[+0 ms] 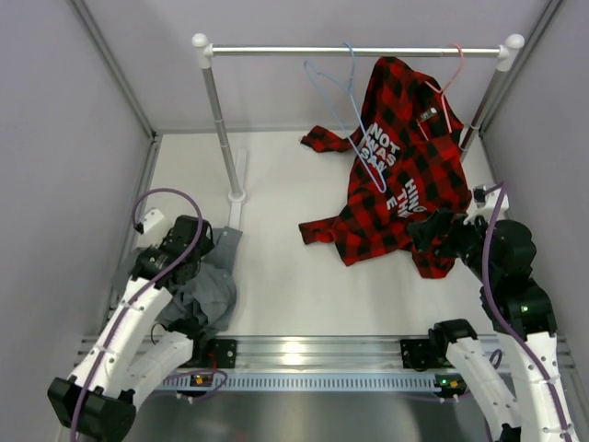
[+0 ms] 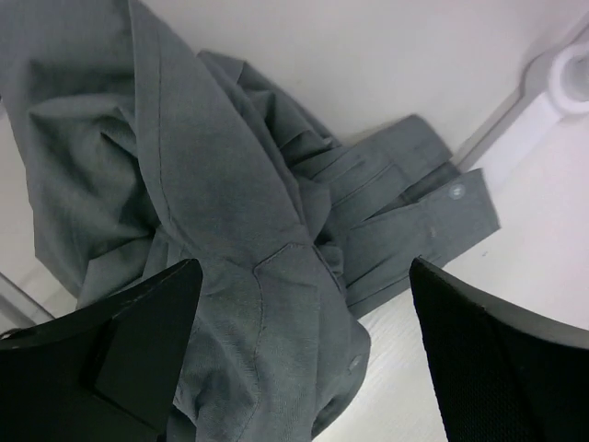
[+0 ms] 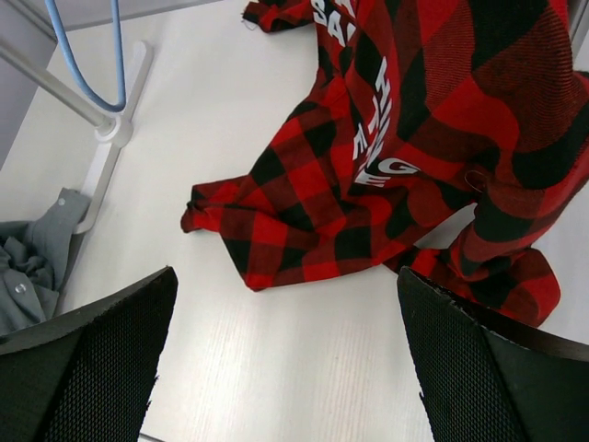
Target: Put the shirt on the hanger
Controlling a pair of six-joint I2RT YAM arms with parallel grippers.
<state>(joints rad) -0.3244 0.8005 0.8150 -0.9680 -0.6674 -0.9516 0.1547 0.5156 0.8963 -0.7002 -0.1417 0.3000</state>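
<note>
The grey shirt (image 1: 207,296) lies crumpled on the table at the near left, beside my left arm. In the left wrist view it (image 2: 239,184) fills most of the frame. My left gripper (image 1: 198,253) is open just above it, its fingers (image 2: 110,359) on either side of a fold, not touching. The light-blue hanger (image 1: 342,101) hangs empty on the rail; part of it shows in the right wrist view (image 3: 87,55). My right gripper (image 1: 431,235) is open and empty above the table (image 3: 285,359), at the hem of the plaid shirt (image 1: 400,175).
A clothes rail (image 1: 354,51) on two posts spans the back; the left post's foot (image 1: 236,195) stands near the grey shirt. The red-and-black plaid shirt hangs from a pink hanger (image 1: 448,87) and drapes onto the table. Grey walls close in both sides.
</note>
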